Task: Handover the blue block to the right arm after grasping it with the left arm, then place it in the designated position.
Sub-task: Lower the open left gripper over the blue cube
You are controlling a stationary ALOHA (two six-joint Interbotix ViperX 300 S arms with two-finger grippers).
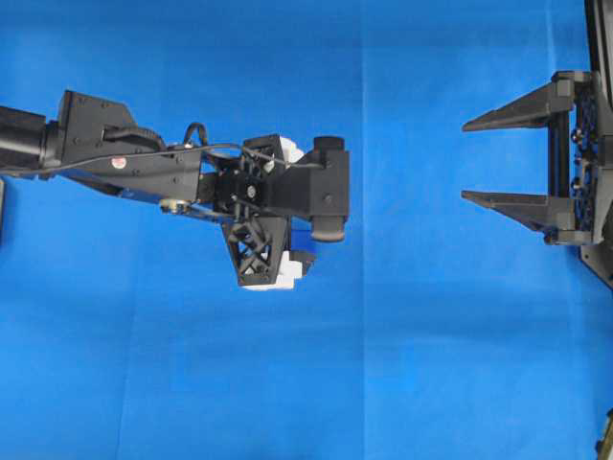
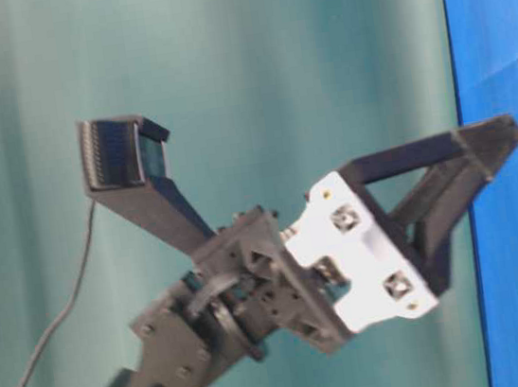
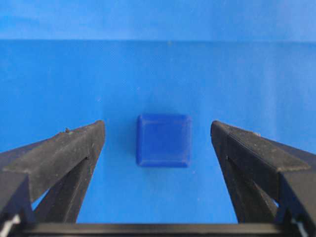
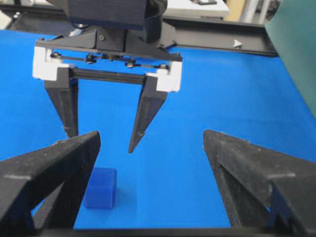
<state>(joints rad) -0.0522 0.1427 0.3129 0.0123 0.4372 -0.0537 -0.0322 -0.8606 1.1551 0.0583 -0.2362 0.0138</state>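
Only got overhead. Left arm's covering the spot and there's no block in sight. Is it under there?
Observer: Yes. The left wrist view shows the blue block on the blue cloth, centred between the left gripper's fingers.
Operator: Touching it?
Observer: No. The right wrist view shows the fingertips clear of the block, with cloth visible between them, and the fingers spread wide.
Operator: Block square to the fingers?
Observer: Roughly. In the left wrist view its two side faces are turned toward the fingers, and its top is flat.
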